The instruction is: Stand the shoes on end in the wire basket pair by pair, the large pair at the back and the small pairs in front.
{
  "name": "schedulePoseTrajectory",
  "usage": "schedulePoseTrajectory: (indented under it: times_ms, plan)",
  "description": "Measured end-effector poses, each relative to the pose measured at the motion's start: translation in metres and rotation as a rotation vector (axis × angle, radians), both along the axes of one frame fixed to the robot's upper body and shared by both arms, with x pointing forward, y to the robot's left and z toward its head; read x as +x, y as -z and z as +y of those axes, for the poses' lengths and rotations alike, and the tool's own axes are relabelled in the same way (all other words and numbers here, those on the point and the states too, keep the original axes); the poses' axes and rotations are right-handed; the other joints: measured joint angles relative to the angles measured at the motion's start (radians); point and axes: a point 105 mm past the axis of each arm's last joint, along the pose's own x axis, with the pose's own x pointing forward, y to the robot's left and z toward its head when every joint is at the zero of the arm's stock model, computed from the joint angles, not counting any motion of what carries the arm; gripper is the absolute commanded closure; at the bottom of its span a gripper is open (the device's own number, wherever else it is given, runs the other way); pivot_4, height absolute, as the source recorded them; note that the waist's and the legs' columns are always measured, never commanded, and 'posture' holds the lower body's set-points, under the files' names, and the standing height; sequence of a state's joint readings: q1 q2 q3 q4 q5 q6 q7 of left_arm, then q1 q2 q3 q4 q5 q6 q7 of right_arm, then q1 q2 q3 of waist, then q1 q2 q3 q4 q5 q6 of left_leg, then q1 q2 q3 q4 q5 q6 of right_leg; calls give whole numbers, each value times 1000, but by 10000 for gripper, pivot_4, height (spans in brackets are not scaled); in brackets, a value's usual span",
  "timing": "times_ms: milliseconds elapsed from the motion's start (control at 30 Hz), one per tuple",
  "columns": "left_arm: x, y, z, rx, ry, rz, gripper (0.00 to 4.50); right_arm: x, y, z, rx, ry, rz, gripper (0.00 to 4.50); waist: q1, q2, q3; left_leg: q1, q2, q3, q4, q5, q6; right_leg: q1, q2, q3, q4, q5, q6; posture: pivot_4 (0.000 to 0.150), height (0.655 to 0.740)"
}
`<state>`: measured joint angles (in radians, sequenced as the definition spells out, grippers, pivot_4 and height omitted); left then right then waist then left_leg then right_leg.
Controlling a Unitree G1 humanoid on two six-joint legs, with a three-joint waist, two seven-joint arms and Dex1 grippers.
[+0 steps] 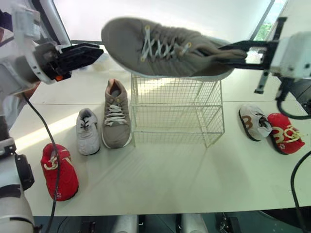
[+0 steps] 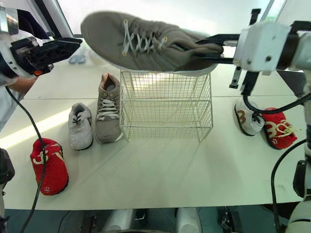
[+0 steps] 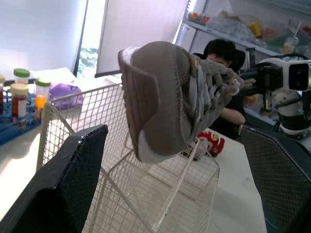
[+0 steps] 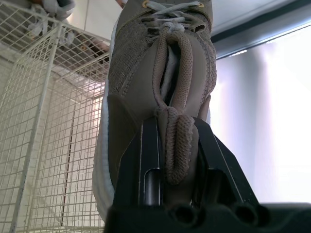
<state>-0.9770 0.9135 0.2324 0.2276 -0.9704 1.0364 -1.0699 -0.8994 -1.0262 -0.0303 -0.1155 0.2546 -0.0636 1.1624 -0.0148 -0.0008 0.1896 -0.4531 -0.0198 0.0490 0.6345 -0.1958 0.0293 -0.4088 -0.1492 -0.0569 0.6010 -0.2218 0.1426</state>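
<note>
A large grey shoe point(image 1: 165, 48) hangs across the open top of the wire basket point(image 1: 177, 119), blocking entry. A second grey shoe point(image 1: 115, 119) crowds its left wall; the surface point(image 1: 170, 179) in front lies open.

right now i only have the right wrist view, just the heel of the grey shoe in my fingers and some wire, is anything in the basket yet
observer: no, the basket is empty, no shoe stands in it.
operator: where's the mate of this shoe
observer: the other grey shoe lies flat on the table, beside the basket's left wall, with a small white shoe on its far side.
operator: is the left gripper near my shoe
observer: the left gripper is open, just off the toe of the grey shoe on the robot's left, not touching it.
</note>
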Motion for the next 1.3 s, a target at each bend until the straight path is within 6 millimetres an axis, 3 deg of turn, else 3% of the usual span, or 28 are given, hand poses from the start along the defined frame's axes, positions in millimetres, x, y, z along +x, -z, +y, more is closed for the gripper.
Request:
schedulePoseTrajectory:
  times_ms: [100,333,433,600,667,700,867,900,1000,1100,1200,1300]
  plan:
    - [3,5,-3,3,9,25,0,1,7,5,-44,-32,-12,42931,1,-3,2,0,0,0,0,1,-2,-2,0,0,5,0,0,1500,7400]
    - [8,16,-14,41,36,51,0,-10,-3,21,-73,-111,-76,42931,1,-5,3,1,0,-1,0,2,-3,-4,0,0,13,0,0,1500,7400]
    - [10,19,-15,58,36,48,8381,-11,-5,23,-80,-116,-82,42931,1,-5,3,1,0,-2,1,1,-1,-4,0,0,13,0,0,1500,7400]
    - [15,23,-18,60,28,53,33210,-11,-6,23,-77,-111,-51,42931,1,-5,3,1,0,-3,2,1,-1,-4,0,0,13,0,0,1500,7400]
    - [18,26,-18,51,15,68,39274,-13,-5,24,-67,-114,-29,32789,1,-5,3,1,0,-3,2,1,-1,-4,0,0,14,0,0,1500,7400]
    - [20,27,-19,46,13,76,39418,-14,-7,24,-46,-124,-8,29620,1,-5,3,1,0,-3,2,1,-1,-4,0,0,14,0,0,1500,7400]
    - [19,26,-22,-12,28,105,39419,-22,-17,15,113,-118,168,2837,4,-5,4,1,1,-3,3,0,0,-3,-1,0,14,0,0,1500,7400]
    - [18,25,-22,-26,31,103,39419,-22,-19,12,163,-112,210,608,3,-5,4,1,1,-3,3,0,1,-3,-1,0,14,0,0,1500,7400]
    - [14,23,-22,-81,20,99,39419,-24,-28,-4,372,-91,368,608,4,-5,4,1,1,-4,4,0,1,-3,-1,0,14,0,-1,1500,7400]
    - [10,26,-20,-172,9,109,39419,-23,-32,-39,722,-47,561,608,8,-9,3,1,1,-7,4,-1,0,-1,-2,-1,13,1,-2,1500,7400]
    - [9,22,-21,-235,-8,102,39419,-17,-8,-53,923,-11,739,608,8,-10,3,1,1,-7,4,-1,0,-1,-2,-1,13,2,-3,1500,7400]
    - [3,15,-32,-286,24,78,39419,-14,25,-49,1067,-33,924,608,7,-10,3,2,1,-6,4,0,0,0,-2,-1,13,2,-3,1500,7400]
